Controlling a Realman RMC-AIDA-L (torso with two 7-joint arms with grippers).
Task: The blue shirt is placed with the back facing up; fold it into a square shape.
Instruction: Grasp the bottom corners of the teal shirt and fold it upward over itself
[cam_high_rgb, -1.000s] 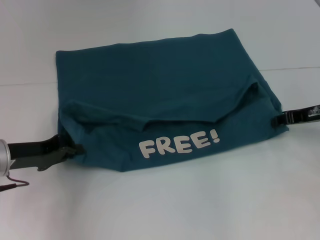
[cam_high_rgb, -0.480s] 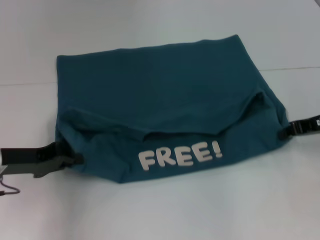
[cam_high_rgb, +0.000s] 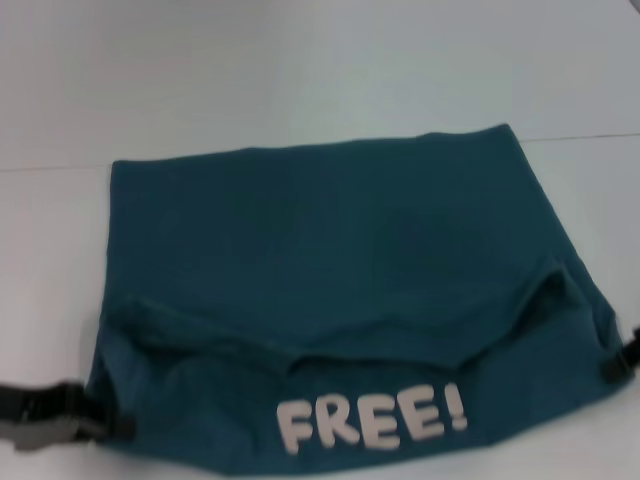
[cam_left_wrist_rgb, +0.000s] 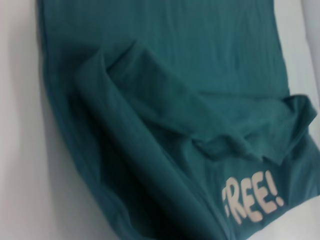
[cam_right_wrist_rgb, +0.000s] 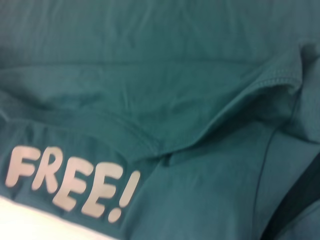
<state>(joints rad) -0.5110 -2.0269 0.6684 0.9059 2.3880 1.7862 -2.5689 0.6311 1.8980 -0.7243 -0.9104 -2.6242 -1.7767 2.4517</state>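
**Shirt pulled toward the robot**

Now, from the head camera, the blue shirt (cam_high_rgb: 340, 300) lies on the white table (cam_high_rgb: 300, 70), its near edge turned up so the "FREE!" lettering (cam_high_rgb: 372, 420) shows. The left gripper (cam_high_rgb: 112, 426) pinches the near left corner; the right gripper (cam_high_rgb: 618, 365) pinches the near right edge. Since a second ago the shirt has slid nearer and both grippers have drawn back.

The left wrist camera shows a loose fold above the lettering.

The right wrist camera shows rumpled cloth — no containers anywhere.
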